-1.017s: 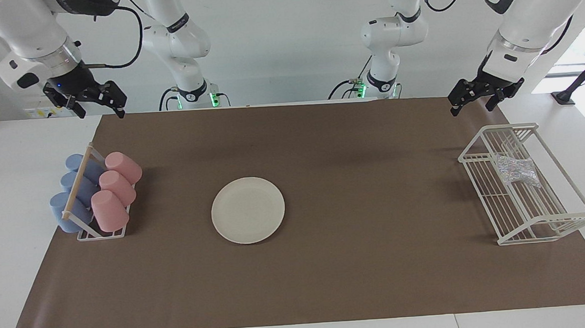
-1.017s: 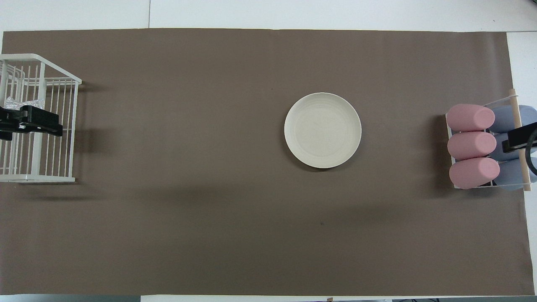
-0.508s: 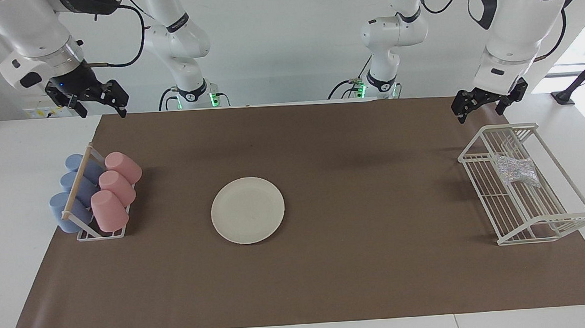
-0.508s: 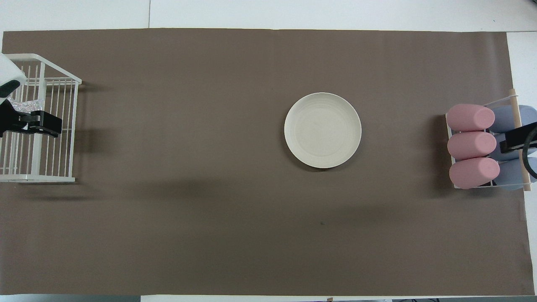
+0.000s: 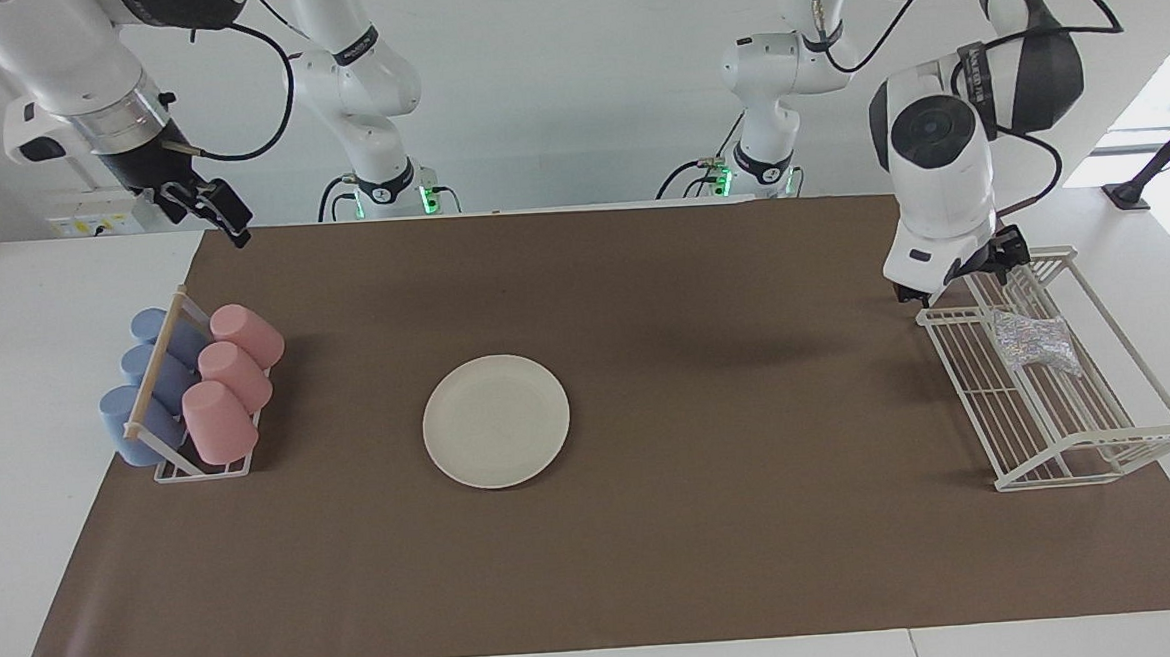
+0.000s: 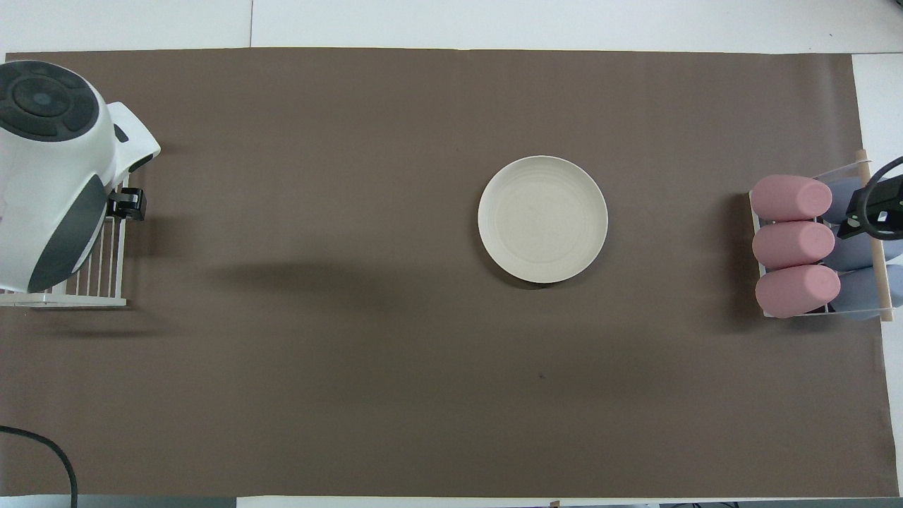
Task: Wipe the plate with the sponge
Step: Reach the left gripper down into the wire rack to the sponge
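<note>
Starting at the right arm's end of the white surface [image 5: 8, 399], the right claw [image 5: 224, 222] hangs in the air over the corner of the brown mat [image 5: 737, 561] close to the robots, its fingers apart and holding nothing. This arm turns its claw in place. In the overhead view only a dark piece of that claw shows, over the cup rack.

Below it in the facing view, the cup rack [image 5: 167, 471] sits at the mat's edge. It holds three pink cups [image 5: 232, 367] and three blue cups [image 5: 143, 392] lying tilted on their sides, pinks toward the middle of the mat and blues toward the bare surface, with a wooden bar running between the two rows.

The plate [image 5: 496, 421] lies flat on the mat near the middle, somewhat toward the right arm's end, well apart from the rack and with nothing on it.

At the left arm's end, the left arm bends steeply down, and the left claw [image 5: 960, 274] is low over the corner of the white wire basket [image 5: 1092, 457] that is near the robots. Its fingers stand apart with nothing between them; one dark fingertip shows just outside the basket's rim and the other above the wires.

The sponge [image 5: 1036, 340] lies inside the basket on its wire floor, in the half nearer the robots, close to the claw but apart from it. From overhead the arm's wrist covers most of the basket and hides the sponge
</note>
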Motion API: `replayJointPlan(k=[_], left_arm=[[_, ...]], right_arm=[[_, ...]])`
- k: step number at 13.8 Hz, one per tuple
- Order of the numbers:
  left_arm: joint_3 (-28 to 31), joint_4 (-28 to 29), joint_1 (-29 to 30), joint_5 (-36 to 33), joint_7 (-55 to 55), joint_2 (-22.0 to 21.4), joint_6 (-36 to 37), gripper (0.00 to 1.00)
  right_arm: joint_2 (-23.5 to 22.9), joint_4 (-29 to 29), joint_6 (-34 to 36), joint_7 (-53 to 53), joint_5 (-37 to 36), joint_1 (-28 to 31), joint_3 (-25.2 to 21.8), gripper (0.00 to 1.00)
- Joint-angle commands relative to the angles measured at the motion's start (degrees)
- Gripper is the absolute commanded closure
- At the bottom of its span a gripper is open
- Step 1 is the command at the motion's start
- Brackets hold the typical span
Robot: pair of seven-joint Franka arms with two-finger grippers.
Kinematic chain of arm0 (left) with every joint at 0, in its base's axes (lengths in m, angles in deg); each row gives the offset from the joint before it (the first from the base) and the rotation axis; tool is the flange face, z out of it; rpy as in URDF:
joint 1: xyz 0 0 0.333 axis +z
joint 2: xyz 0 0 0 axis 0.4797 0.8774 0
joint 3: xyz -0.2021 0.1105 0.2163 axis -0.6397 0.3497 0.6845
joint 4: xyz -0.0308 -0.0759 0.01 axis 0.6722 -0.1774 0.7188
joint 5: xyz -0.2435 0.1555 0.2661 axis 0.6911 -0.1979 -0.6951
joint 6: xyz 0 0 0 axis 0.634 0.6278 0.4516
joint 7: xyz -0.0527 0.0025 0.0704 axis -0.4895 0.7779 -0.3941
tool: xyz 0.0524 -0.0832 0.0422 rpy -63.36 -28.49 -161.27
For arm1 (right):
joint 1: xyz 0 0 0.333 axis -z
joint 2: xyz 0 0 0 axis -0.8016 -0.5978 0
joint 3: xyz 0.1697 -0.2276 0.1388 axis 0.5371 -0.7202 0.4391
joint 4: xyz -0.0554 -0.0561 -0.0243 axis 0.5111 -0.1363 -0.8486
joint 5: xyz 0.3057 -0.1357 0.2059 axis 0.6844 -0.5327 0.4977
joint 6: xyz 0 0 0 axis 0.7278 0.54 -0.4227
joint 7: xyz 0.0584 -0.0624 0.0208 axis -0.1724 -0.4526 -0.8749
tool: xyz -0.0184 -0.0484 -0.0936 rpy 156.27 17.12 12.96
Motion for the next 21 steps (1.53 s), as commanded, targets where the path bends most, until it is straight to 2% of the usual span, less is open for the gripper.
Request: replayJointPlan(k=[1, 4, 6, 10, 12, 13, 15, 17, 18, 21], left_arm=[[0.6, -0.1, 0.3, -7.0, 0.9, 3.1, -2.8, 0.0], [0.6, -0.4, 0.4, -15.2, 7.7, 8.3, -4.9, 0.0], [0.8, -0.8, 0.6, -18.0, 7.8, 9.7, -4.8, 0.0], [1.0, -2.4, 1.4, -20.6, 7.7, 10.9, -4.7, 0.01], [1.0, -2.3, 1.4, -20.5, 7.9, 10.9, -4.3, 0.16], [1.0, -2.3, 1.4, -20.4, 8.0, 10.9, -4.2, 0.3], [1.0, -2.2, 1.4, -20.3, 9.1, 10.9, -3.8, 0.6], [1.0, -2.2, 1.4, -20.3, 10.4, 10.9, -3.6, 0.93], [1.0, -2.1, 1.4, -20.2, 10.4, 10.9, -3.6, 1.0], [1.0, -2.2, 1.4, -20.2, 10.4, 10.8, -3.7, 1.0]], right_arm=[[0.8, 0.5, 0.7, 10.8, -0.4, 0.2, 0.4, 0.0], [0.9, 0.6, 0.7, 23.7, -0.4, -0.3, 0.5, 0.0], [0.8, 0.6, 0.6, 31.5, 0.8, -0.4, 0.5, 0.0], [1.7, 0.8, 1.3, 33.5, 3.7, -0.3, 0.4, 0.0], [1.7, 0.8, 0.8, 33.6, 3.8, -0.4, 0.5, 0.0], [1.8, 0.7, 0.8, 34.5, 3.7, -0.5, 0.6, 0.0], [1.8, 0.9, 0.4, 47.5, 3.2, -2.9, 1.1, 0.0], [2.2, 1.2, -0.3, 54.5, 2.7, -4.7, 1.1, 0.0], [2.3, 1.3, -0.2, 55.3, 2.7, -4.8, 1.1, 0.0], [2.4, 1.1, 0.1, 55.6, 3.7, -4.8, 1.1, 0.0]])
